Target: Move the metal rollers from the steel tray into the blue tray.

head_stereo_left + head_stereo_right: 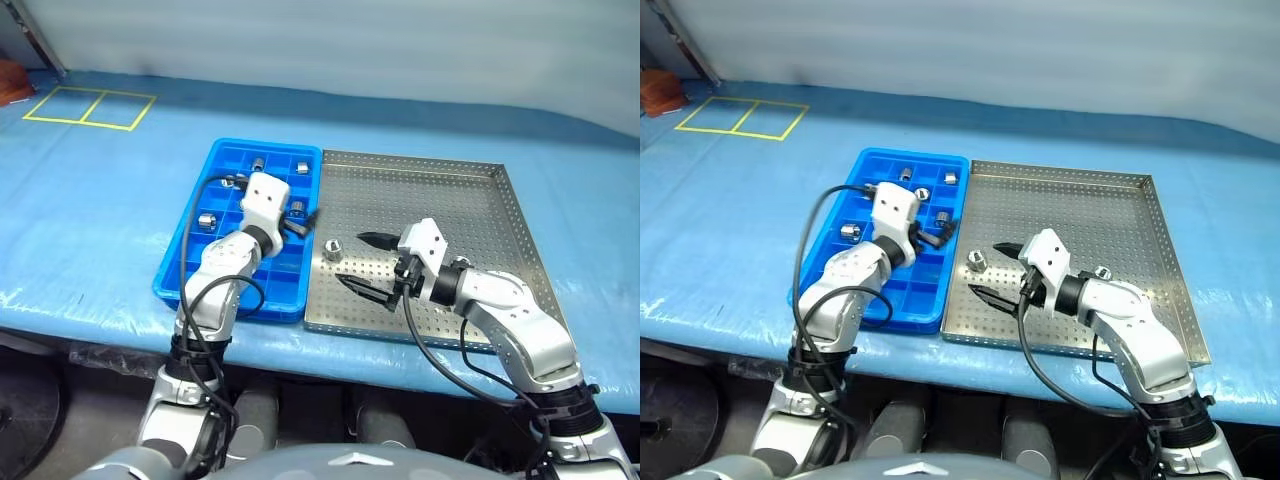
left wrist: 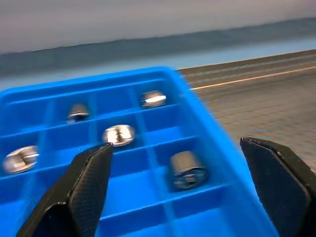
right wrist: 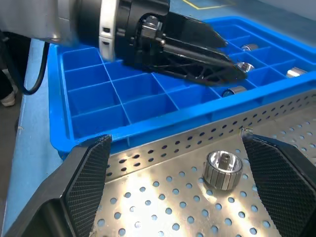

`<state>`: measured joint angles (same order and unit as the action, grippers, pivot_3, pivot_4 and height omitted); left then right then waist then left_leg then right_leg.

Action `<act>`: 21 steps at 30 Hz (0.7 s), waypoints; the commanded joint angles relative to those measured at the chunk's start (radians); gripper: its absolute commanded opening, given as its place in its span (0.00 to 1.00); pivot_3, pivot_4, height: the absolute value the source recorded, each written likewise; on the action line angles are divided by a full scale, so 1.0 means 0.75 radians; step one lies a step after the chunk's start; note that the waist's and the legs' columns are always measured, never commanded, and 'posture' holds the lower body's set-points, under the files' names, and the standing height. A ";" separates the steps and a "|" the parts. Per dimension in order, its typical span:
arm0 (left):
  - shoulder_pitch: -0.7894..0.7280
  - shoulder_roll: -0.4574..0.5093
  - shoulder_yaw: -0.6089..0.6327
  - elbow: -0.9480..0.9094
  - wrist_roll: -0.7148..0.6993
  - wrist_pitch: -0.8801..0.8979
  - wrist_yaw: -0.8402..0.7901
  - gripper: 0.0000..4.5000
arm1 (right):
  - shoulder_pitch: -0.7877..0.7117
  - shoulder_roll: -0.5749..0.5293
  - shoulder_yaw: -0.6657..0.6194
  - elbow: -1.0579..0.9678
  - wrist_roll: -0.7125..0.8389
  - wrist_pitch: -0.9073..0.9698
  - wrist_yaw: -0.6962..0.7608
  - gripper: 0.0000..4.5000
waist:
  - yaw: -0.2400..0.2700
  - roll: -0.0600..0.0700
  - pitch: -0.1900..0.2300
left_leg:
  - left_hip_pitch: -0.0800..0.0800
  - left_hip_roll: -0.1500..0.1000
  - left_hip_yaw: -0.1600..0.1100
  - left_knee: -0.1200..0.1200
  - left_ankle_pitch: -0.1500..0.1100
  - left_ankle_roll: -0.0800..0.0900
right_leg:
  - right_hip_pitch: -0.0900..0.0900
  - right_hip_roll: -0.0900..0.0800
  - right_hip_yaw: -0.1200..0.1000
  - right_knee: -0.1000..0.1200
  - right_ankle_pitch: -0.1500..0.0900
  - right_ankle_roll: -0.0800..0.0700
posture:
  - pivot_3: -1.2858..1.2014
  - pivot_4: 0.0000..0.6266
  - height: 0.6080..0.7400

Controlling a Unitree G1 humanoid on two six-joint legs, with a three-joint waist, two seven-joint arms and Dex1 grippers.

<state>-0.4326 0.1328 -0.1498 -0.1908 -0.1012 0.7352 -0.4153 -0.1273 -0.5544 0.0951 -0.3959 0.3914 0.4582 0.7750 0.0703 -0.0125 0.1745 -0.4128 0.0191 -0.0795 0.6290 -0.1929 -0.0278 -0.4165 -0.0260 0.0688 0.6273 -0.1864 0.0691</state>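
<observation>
Right pincer (image 1: 368, 263) hangs spread wide and empty, low over the steel tray (image 1: 470, 195), a roller (image 1: 334, 248) lying just ahead of its tips. Left pincer (image 1: 303, 222) is released too, over the blue tray (image 1: 178, 270), where seven rollers already sit. Next, I'd judge: ease forward, straddle that roller, clench.

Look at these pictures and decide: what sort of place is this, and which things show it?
Probably a workshop or robot test bench for sorting parts. A perforated steel tray and a compartmented blue tray holding metal rollers sit on a blue table cover, with yellow tape squares marked out.
</observation>
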 commanded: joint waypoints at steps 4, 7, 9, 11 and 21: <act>-0.194 0.115 -0.265 0.171 0.070 0.036 -0.173 1.00 | 0.052 -0.020 -0.053 -0.071 -0.014 -0.025 -0.037 1.00 | -0.027 0.000 0.000 | 0.001 0.000 0.000 0.000 0.000 0.000 | 0.001 0.000 0.000 0.001 0.000 0.000 | 0.58 0.24 1.00; -0.277 0.200 -0.432 0.237 0.202 0.016 -0.200 1.00 | 0.072 -0.018 -0.060 -0.081 -0.018 -0.030 -0.049 1.00 | -0.045 0.000 0.000 | 0.000 0.000 0.000 0.000 0.000 0.000 | 0.000 0.000 0.000 0.000 0.000 0.000 | 0.57 0.24 1.00; -0.314 0.235 -0.508 0.245 0.264 0.015 -0.216 1.00 | 0.085 -0.012 -0.062 -0.082 -0.022 -0.037 -0.059 1.00 | -0.054 0.000 0.000 | 0.000 0.000 0.000 -0.001 0.000 0.000 | 0.000 0.000 0.001 0.000 0.000 0.000 | 0.57 0.24 1.00; -0.346 0.262 -0.575 0.246 0.310 0.015 -0.249 1.00 | 0.095 -0.005 -0.059 -0.080 -0.028 -0.049 -0.066 1.00 | -0.060 0.000 0.000 | 0.000 0.000 0.000 -0.001 0.000 0.000 | 0.000 0.000 0.001 0.000 0.000 0.000 | 0.57 0.24 1.00; -0.517 0.277 -0.746 0.482 0.468 -0.089 -0.412 1.00 | 0.108 0.070 -0.033 -0.037 -0.078 -0.146 -0.105 1.00 | -0.078 0.000 0.000 | 0.001 0.000 0.000 0.000 0.000 0.000 | 0.000 0.000 0.001 0.001 0.000 0.000 | 0.56 0.24 1.00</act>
<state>-0.7931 0.3332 -0.7018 0.1285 0.2168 0.6836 -0.7076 -0.0485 -0.5099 0.0758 -0.4091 0.3374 0.3851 0.7056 0.0117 -0.0123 0.1744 -0.4121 0.0194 -0.0794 0.6288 -0.1930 -0.0276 -0.4167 -0.0257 0.0692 0.6278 -0.1867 0.0690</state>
